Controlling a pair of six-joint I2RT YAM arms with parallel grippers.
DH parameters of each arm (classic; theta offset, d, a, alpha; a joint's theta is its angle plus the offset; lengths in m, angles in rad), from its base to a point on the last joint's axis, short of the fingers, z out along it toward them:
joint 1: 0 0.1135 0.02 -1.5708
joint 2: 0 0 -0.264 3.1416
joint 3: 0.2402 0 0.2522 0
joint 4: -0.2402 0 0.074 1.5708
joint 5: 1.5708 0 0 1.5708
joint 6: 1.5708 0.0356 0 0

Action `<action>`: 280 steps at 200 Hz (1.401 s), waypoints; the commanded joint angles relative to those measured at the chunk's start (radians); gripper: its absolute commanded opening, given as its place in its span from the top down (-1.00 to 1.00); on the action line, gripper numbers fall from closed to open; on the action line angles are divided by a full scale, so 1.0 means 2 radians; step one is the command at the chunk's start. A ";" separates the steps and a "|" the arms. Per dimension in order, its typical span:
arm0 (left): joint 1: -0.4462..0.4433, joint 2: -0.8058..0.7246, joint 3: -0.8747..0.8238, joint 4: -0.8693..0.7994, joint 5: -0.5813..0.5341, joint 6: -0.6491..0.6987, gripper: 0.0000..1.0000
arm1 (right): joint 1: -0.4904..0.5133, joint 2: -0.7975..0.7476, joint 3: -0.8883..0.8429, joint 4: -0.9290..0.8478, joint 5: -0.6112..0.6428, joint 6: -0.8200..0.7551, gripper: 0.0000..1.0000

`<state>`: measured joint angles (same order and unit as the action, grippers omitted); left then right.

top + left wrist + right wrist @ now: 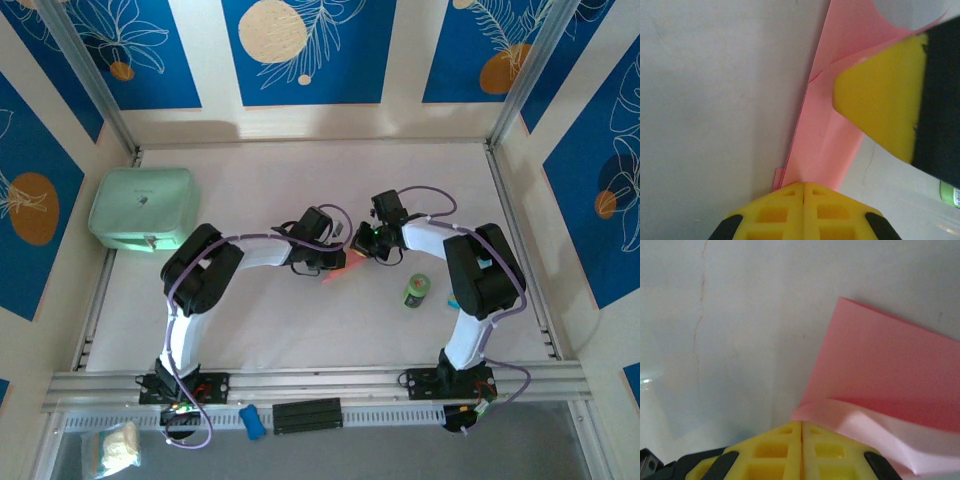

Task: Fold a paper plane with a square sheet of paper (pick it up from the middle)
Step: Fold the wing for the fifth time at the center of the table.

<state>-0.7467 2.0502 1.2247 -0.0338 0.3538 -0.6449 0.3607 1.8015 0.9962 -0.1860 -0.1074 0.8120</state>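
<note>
Worktop (300, 180): pale, walled in by blue floral panels. Both arms reach in from the 6 o'clock edge and meet near the centre.

Left arm (195, 275): elbow out toward 9 o'clock, forearm running across to the centre.

Right arm (485, 265): elbow out toward 3 o'clock, forearm running back to the centre.

Mint-green case (140, 208): rounded, sits at about 10 o'clock on the worktop, well apart from both claws.

Paper plane (336, 268): pink-red folded paper at the centre of the worktop, between the two wrists. Left wrist view shows it as a narrow layered strip (815, 145) rising from the fingertips toward 12 o'clock, edges stacked along its 9 o'clock side. Right wrist view shows a broad pink panel (890, 365) at 2 o'clock of the tips, with a paler creased layer beneath it.

Left claw (803, 187): clenched, yellow tips pressed flat together, pinching the near end of the paper plane. In the overhead view it sits at the paper's 10 o'clock side (334, 256).

Right claw (801, 426): clenched likewise, tips meeting on the paper's upper-right end. One of its yellow fingers (880, 95) lies against the paper at 2 o'clock in the left wrist view.

Green can (416, 291): small, upright, at about 4 o'clock from the paper, apart from it.
</note>
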 commanded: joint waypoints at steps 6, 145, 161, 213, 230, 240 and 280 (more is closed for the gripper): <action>-0.012 0.048 -0.041 -0.090 -0.045 0.009 0.99 | -0.004 0.011 -0.019 0.026 0.021 0.004 0.86; -0.012 0.046 -0.048 -0.108 -0.049 -0.001 1.00 | -0.094 -0.023 -0.122 0.153 -0.014 -0.010 0.78; -0.012 0.046 -0.048 -0.107 -0.049 -0.001 1.00 | -0.094 -0.034 -0.125 0.145 -0.006 -0.011 0.78; -0.012 0.045 -0.046 -0.107 -0.044 0.001 1.00 | -0.105 -0.049 -0.142 0.158 -0.007 0.012 0.77; -0.012 0.044 -0.047 -0.106 -0.043 0.000 1.00 | -0.107 -0.055 -0.151 0.164 -0.004 0.029 0.77; -0.012 0.044 -0.046 -0.105 -0.041 0.000 1.00 | -0.108 -0.062 -0.155 0.162 0.004 0.042 0.77; -0.011 0.043 -0.044 -0.103 -0.038 0.000 1.00 | -0.109 -0.107 -0.165 0.127 0.069 0.085 0.73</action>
<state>-0.7589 2.0502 1.2087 0.0109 0.3359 -0.6483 0.1486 1.6520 0.6849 0.1322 -0.0776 0.9176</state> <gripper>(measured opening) 0.054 0.131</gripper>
